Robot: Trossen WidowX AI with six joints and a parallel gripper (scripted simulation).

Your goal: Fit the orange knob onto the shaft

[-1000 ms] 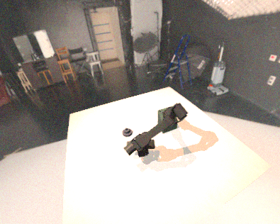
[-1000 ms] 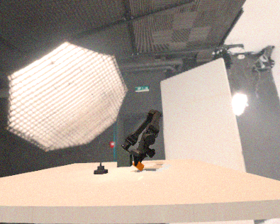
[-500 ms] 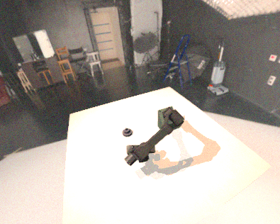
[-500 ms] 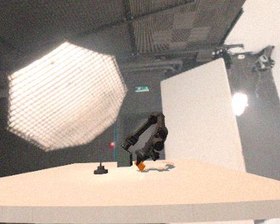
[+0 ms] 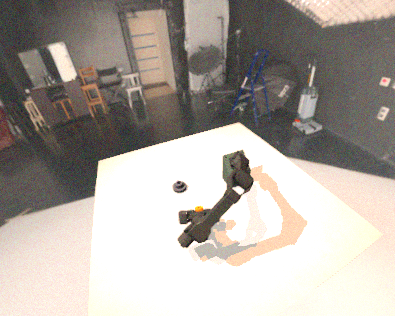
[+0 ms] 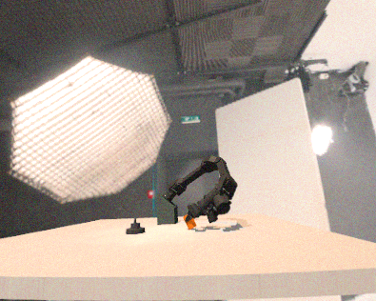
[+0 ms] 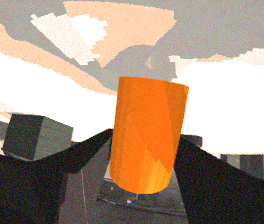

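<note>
So the jaws (image 6: 193, 214) are partway open and clamped on the orange knob (image 5: 199, 208) (image 6: 189, 222) (image 7: 149, 135), one dark finger on each side of it. The knob is a plain smooth cylinder, kinda plasticky looking, with brighter and deeper orange patches down its side. In the exterior view it's tipped over at a slant, down low near the desk (image 5: 137, 270) (image 6: 188, 257); can't tell if it's touching. Its hole I can't make out.

The round pedestal (image 5: 179, 188) (image 6: 135, 230) is well apart from the knob, sitting upright on the desk. It's dark, a stepped squat disc with the thin shaft (image 5: 179, 183) (image 6: 135, 222) poking up from the middle, nothing on it. Which way the flat side of that shaft faces, no clue from here.

The arm (image 5: 217, 212) (image 6: 221, 183) is matte black, all chunky blocky segments, bent over in the exterior view, and there's a boxy dark green block (image 5: 228, 167) (image 6: 167, 213) (image 7: 35, 137) at its foot. Desk top is pale and flat, with jagged-edged peach and grey shadow patches under the arm.
</note>
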